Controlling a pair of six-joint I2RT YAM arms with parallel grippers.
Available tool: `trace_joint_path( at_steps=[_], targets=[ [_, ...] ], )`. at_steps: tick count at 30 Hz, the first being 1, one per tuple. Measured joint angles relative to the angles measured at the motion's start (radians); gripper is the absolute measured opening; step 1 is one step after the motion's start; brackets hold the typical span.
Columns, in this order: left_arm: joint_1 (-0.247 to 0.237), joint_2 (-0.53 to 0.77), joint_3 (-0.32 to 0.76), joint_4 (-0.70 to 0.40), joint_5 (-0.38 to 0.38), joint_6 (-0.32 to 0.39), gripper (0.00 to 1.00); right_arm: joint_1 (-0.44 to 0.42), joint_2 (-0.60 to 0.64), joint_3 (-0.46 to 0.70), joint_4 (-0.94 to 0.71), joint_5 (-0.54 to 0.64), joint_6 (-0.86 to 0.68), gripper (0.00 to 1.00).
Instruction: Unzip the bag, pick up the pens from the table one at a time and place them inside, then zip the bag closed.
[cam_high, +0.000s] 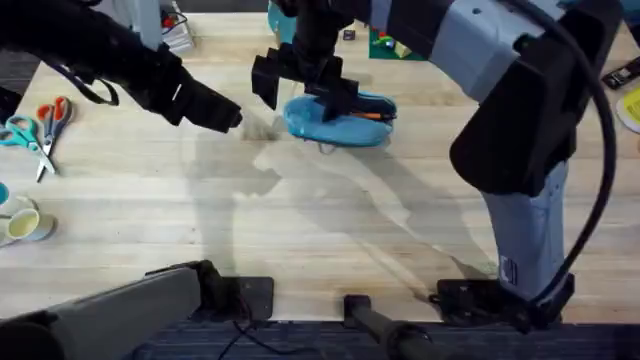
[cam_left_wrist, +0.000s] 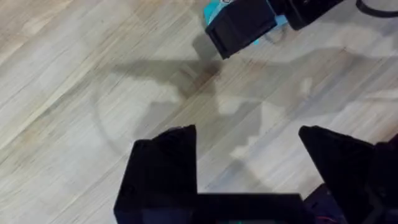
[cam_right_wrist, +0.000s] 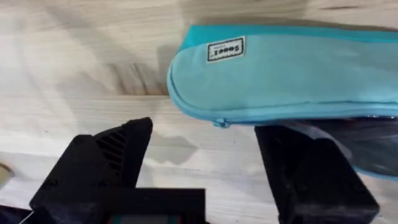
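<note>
The bag (cam_high: 340, 120) sits on the table (cam_high: 300, 230), far side near the middle. A pen (cam_high: 368, 115) lies on top of it. Scissors (cam_high: 40, 128) are way off at the left edge.

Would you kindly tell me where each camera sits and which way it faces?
Overhead: above the arm bases, looking down and forward at the table; both arms show, right hand over the bag.
Left wrist: on the left arm, facing bare table; own open left hand at bottom.
Right wrist: on the right arm, facing the bag; own open fingers below.
All views share the bag.
</note>
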Motion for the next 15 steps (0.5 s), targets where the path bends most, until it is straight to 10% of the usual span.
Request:
trace_joint_path(
  at_steps=[15],
  targets=[
    [0.0,0.0,0.0,0.0,0.0,0.0,0.993,0.0,0.0,0.0,-0.047,-0.046,0.007,0.998]
  ],
)
